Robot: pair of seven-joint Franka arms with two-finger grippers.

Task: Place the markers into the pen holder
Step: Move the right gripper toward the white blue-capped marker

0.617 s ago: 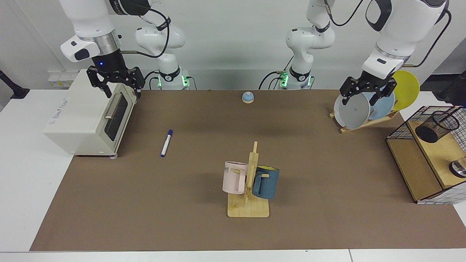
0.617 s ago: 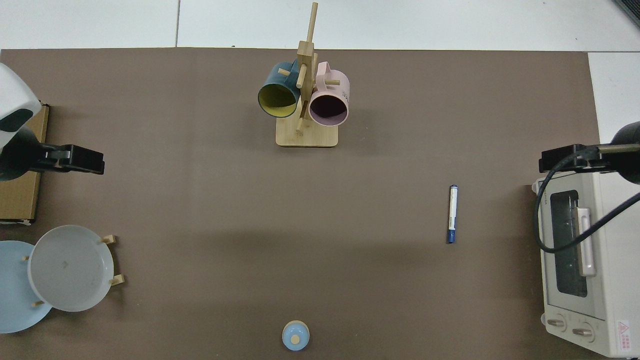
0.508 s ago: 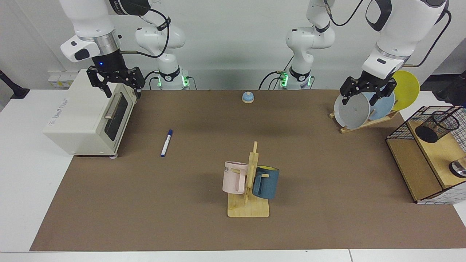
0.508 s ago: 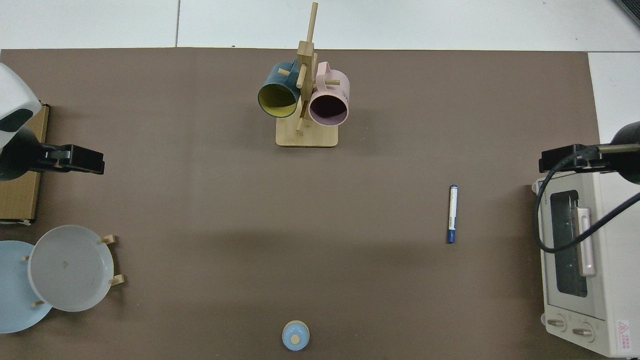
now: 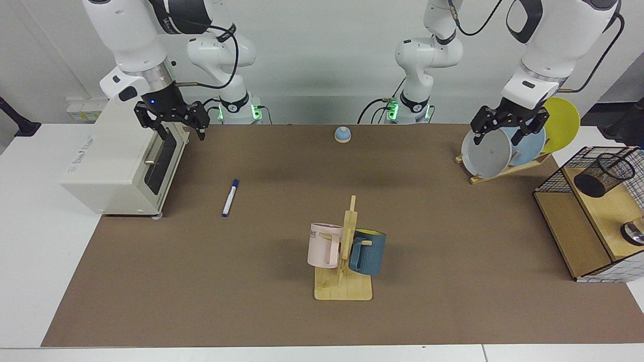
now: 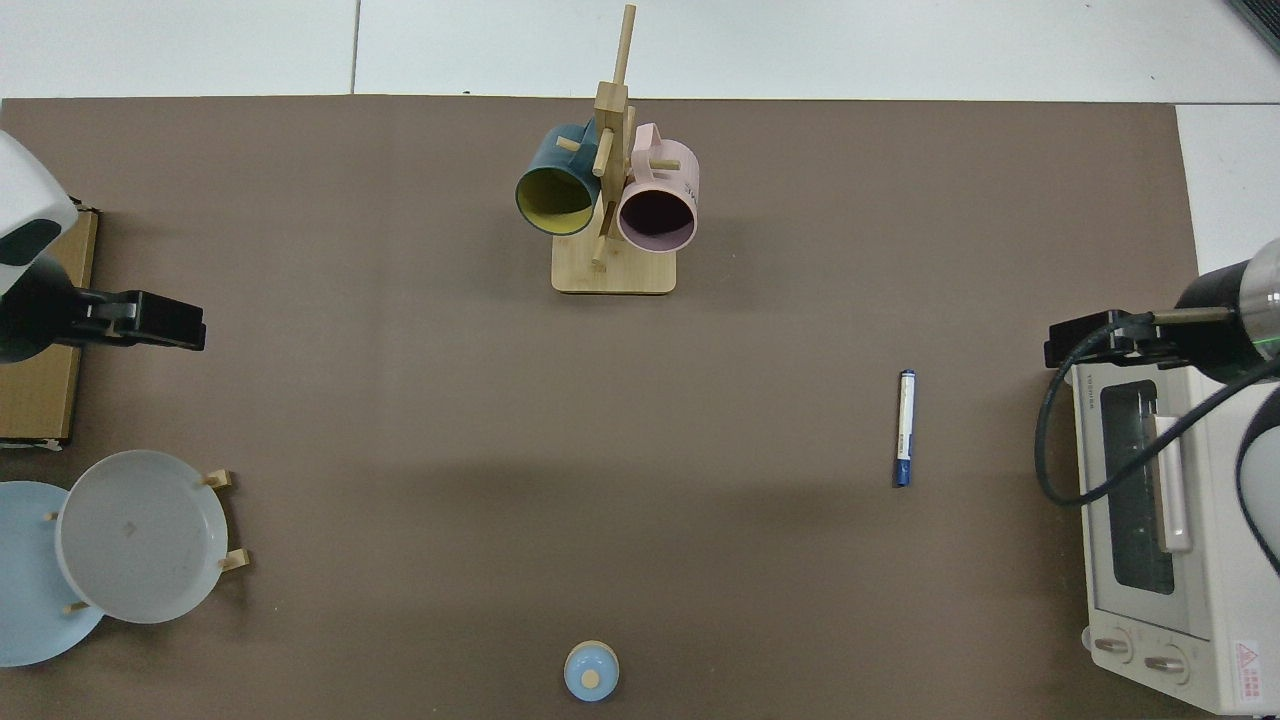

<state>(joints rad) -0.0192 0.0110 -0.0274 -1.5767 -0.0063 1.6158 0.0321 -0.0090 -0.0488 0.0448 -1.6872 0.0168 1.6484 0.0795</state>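
The marker [image 5: 230, 197] lies flat on the brown mat, white barrel with a blue cap, a little in front of the toaster oven; in the top view the marker [image 6: 904, 428] lies alone. The black mesh pen holder [image 5: 604, 174] sits on a wooden shelf inside the wire basket at the far right of the facing view; the top view does not reach it. My right gripper [image 5: 182, 133] hangs open and empty above the oven's front corner, to one side of the marker. My left gripper [image 5: 500, 139] hovers open and empty high in front of the plate rack.
A cream toaster oven [image 5: 121, 161] stands left of the marker. A wooden mug rack [image 5: 344, 251] with a pink and a blue mug is mid-table. A plate rack [image 5: 498, 151], a small blue bell [image 5: 342, 134] and the wire basket [image 5: 553, 186] line the back and right.
My right gripper has dropped slightly. The left gripper has hardly moved. The marker lies where it was.
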